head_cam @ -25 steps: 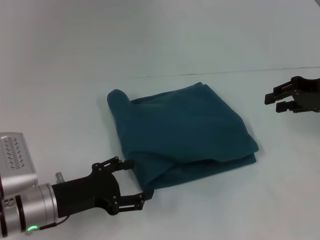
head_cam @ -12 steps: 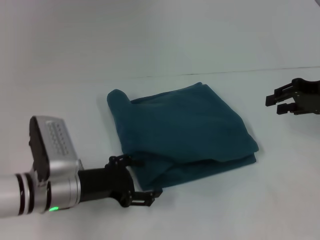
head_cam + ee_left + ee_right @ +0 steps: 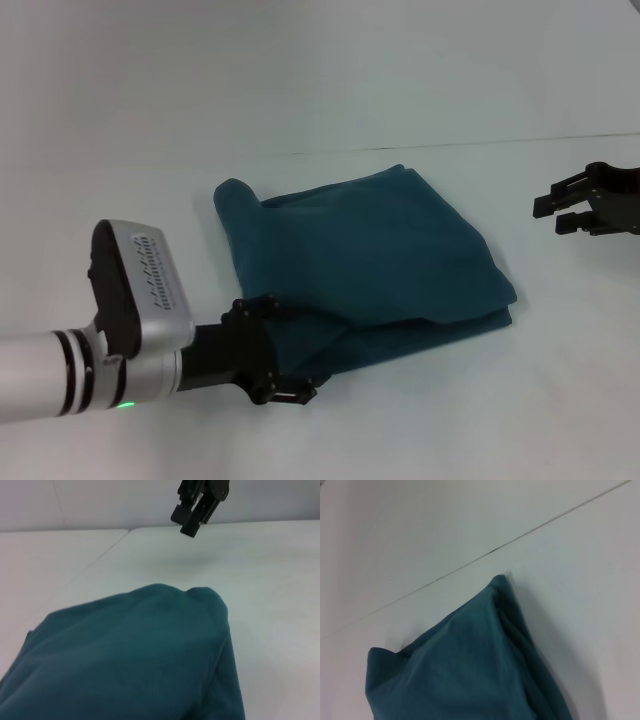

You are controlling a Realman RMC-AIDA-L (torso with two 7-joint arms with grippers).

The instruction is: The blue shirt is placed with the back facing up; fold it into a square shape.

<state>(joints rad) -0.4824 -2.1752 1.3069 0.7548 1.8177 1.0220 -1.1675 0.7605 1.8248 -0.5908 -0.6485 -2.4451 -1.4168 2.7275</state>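
- Left gripper sits at the near left corner of the blue shirt, its black fingers spread above and below the cloth edge, not yet clamped on it as far as the head view shows; the silver arm reaches in from the robot's left.
- On the white table, the shirt lies roughly in the middle, already folded into a stacked, near-square bundle with several layers showing along its near edge.
- One small lump of cloth sticks out at the far left corner, and the near edge looks loose and uneven.
- Right gripper hangs above the table well off to the robot's right, clear of the shirt, fingers parted and holding nothing.
- Judging by this, most folding is done; what seems left is tidying the near corner and the stray lump, or one more fold.
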